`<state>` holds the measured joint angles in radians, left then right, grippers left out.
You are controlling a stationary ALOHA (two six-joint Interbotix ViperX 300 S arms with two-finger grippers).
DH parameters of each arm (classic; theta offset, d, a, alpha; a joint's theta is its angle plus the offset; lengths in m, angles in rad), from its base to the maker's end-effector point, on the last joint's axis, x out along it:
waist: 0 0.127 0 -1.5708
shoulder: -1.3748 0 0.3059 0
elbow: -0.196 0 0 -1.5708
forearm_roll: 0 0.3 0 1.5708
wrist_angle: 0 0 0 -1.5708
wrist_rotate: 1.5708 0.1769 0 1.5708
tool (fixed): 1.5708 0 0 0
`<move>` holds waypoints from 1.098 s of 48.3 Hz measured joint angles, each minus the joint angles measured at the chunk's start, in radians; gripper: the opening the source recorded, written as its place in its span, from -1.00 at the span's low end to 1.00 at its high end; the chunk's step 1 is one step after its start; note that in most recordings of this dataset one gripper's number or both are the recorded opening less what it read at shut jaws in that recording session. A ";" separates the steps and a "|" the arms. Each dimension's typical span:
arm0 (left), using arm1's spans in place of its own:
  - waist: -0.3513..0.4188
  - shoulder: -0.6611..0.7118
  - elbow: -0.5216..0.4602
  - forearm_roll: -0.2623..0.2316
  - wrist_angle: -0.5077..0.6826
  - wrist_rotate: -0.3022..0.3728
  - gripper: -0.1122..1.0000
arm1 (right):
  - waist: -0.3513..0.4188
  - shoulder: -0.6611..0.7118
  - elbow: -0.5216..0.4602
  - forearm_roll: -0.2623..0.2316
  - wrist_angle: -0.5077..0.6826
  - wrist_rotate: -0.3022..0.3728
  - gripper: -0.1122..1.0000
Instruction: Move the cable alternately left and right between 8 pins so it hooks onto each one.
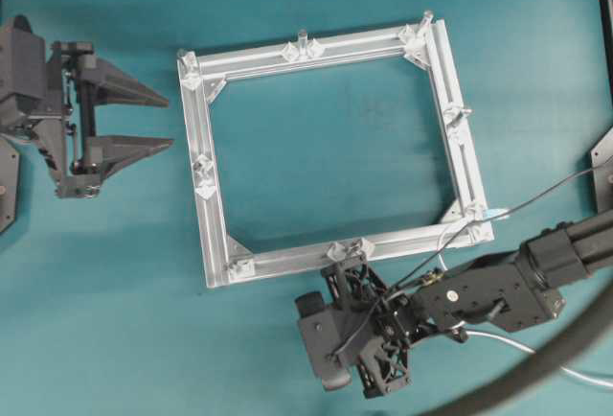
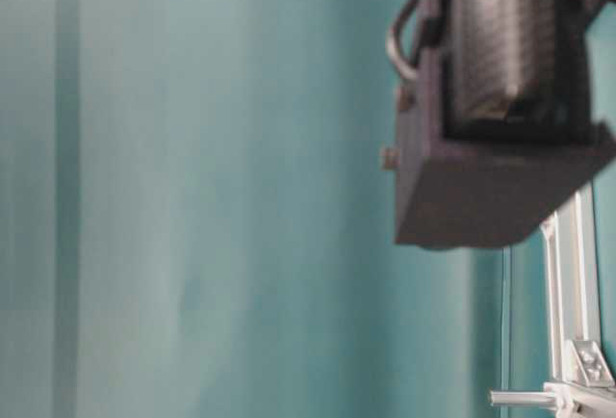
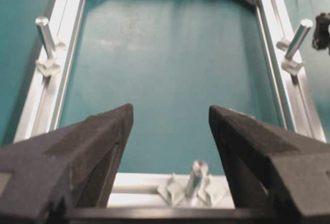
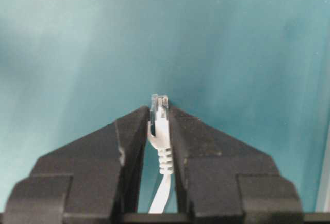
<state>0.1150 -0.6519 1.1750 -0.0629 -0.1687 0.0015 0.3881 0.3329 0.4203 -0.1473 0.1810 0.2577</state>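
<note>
The square silver frame [image 1: 326, 152] lies mid-table with short pins around it, such as one on the top bar [image 1: 302, 40] and one on the left bar [image 1: 201, 165]. My right gripper [image 4: 160, 111] is shut on the plug end of the white cable [image 4: 161, 131]. In the overhead view this gripper [image 1: 362, 339] hangs just outside the frame's near bar, and the cable [image 1: 522, 346] trails off to the right. My left gripper [image 1: 170, 123] stands open and holds nothing, left of the frame. From its wrist, a pin [image 3: 196, 175] shows below the open gripper [image 3: 170, 109].
A thick dark hose [image 1: 536, 368] curves across the bottom right corner. A thin grey arm wire [image 1: 517, 210] crosses the frame's lower right corner. In the table-level view the right arm's dark wrist body [image 2: 500, 100] hangs above the frame [image 2: 568, 293].
</note>
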 measured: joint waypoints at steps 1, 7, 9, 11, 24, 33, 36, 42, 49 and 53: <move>0.000 -0.006 0.005 -0.002 0.003 -0.002 0.46 | 0.000 0.000 -0.002 -0.002 0.008 0.005 -0.53; 0.000 -0.063 0.031 0.000 0.032 -0.011 0.46 | -0.003 -0.041 0.034 -0.002 0.075 0.080 -0.53; 0.000 -0.083 0.038 0.000 0.044 -0.011 0.46 | -0.003 -0.064 0.057 -0.002 0.092 0.104 -0.54; 0.000 -0.106 0.046 -0.002 0.057 -0.011 0.46 | 0.000 -0.097 0.087 -0.002 0.106 0.146 -0.54; 0.000 -0.259 0.100 0.000 0.150 -0.012 0.46 | -0.012 -0.325 0.242 -0.044 0.176 0.408 -0.54; 0.000 -0.348 0.120 0.000 0.218 -0.012 0.46 | -0.017 -0.370 0.236 -0.232 0.345 0.649 -0.53; -0.002 -0.376 0.124 0.000 0.233 -0.012 0.46 | -0.017 -0.368 0.222 -0.307 0.387 0.747 -0.54; 0.000 -0.411 0.137 0.000 0.249 -0.012 0.45 | -0.040 -0.370 0.207 -0.417 0.430 0.948 -0.54; 0.000 -0.431 0.147 -0.002 0.261 -0.012 0.46 | -0.083 -0.362 0.201 -0.465 0.428 1.124 -0.54; 0.000 -0.434 0.149 -0.002 0.267 -0.012 0.45 | -0.104 -0.348 0.190 -0.469 0.416 1.160 -0.54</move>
<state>0.1150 -1.0861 1.3238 -0.0644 0.0982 -0.0107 0.2838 -0.0153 0.6105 -0.6167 0.5967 1.4174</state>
